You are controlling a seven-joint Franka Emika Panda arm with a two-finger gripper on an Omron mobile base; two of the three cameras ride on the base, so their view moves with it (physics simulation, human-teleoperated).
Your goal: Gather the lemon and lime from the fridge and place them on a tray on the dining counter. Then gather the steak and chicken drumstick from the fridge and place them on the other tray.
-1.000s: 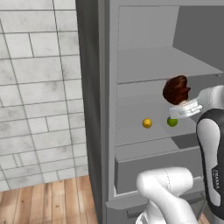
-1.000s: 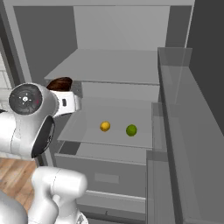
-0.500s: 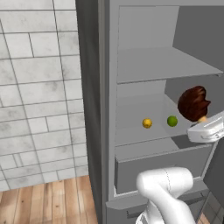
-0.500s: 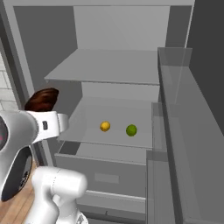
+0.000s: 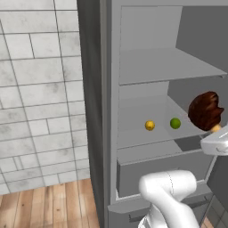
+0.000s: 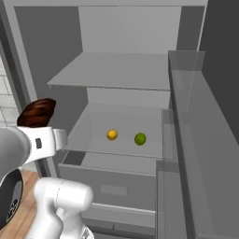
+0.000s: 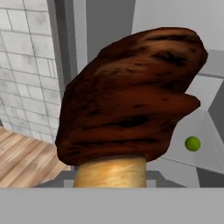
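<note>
A browned chicken drumstick (image 7: 131, 94) is seen close before the hand camera, its pale bone end pointing down toward the gripper, whose fingers are hidden, so a clamp on the bone cannot be confirmed. In the left base view the drumstick (image 5: 205, 110) is carried at the end of the arm in front of the open fridge (image 5: 147, 67), outside the shelf. The lemon (image 5: 150, 125) and the lime (image 5: 175, 123) are found side by side, apart from each other, on the lower shelf (image 6: 93, 140) above the drawer (image 6: 112, 189).
</note>
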